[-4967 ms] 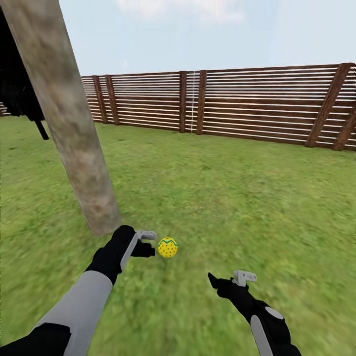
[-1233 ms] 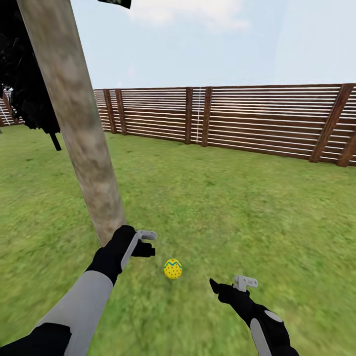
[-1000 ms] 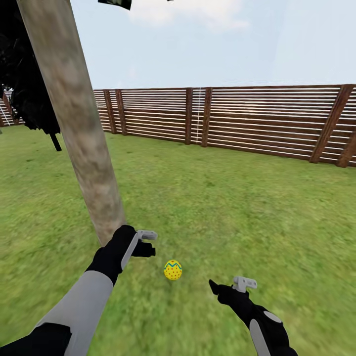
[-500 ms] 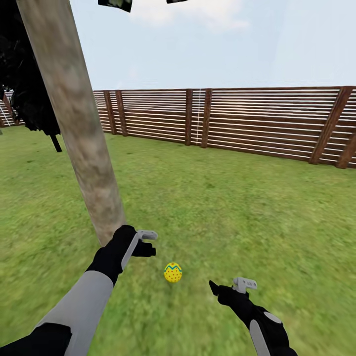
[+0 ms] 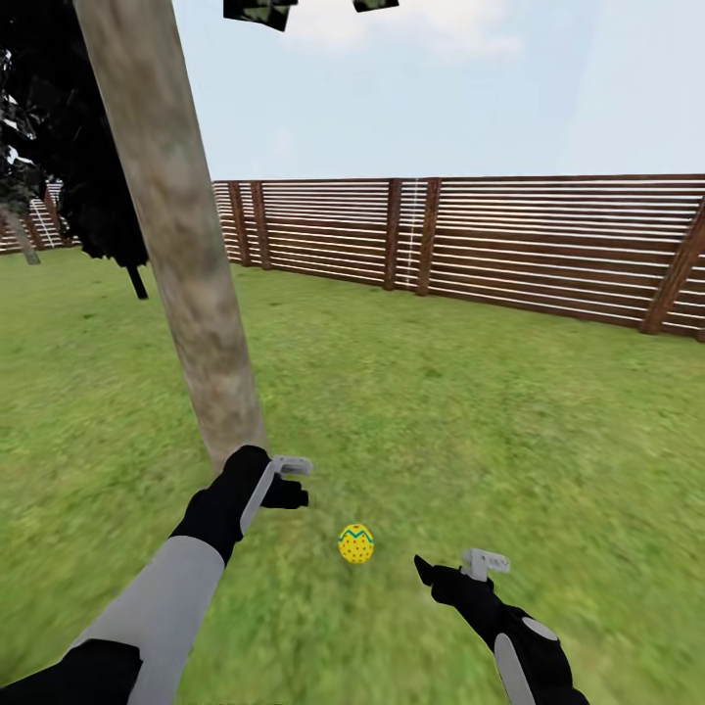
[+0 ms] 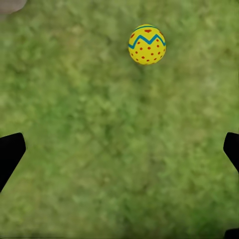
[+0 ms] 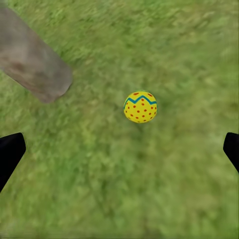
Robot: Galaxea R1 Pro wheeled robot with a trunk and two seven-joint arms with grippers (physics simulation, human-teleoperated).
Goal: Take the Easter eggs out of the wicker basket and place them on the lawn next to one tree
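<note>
One yellow Easter egg point(image 5: 356, 543) with a blue-green zigzag and red dots lies on the lawn point(image 5: 509, 411), a short way from the foot of the tree point(image 5: 201, 323), whose trunk is thick, grey-beige and leaning. My left gripper point(image 5: 294, 482) hangs open just in front of the trunk's base, up and to the left of the egg. My right gripper point(image 5: 453, 566) is open too, to the egg's right. The egg point(image 6: 147, 44) lies beyond the left gripper point(image 6: 119, 152). The egg point(image 7: 140, 106) and the trunk's foot point(image 7: 35, 64) show past the right gripper point(image 7: 119, 152). The wicker basket is out of view.
A brown slatted fence point(image 5: 509, 245) closes the lawn at the back. A near-black tree point(image 5: 88, 186) stands at the far left behind the trunk. Open grass stretches ahead and to the right.
The whole picture has shifted right and the camera has moved; trunk, fence and egg sit further right in view. The egg, beside my left gripper five seconds ago, now lies apart from it. Both arms keep their pose.
</note>
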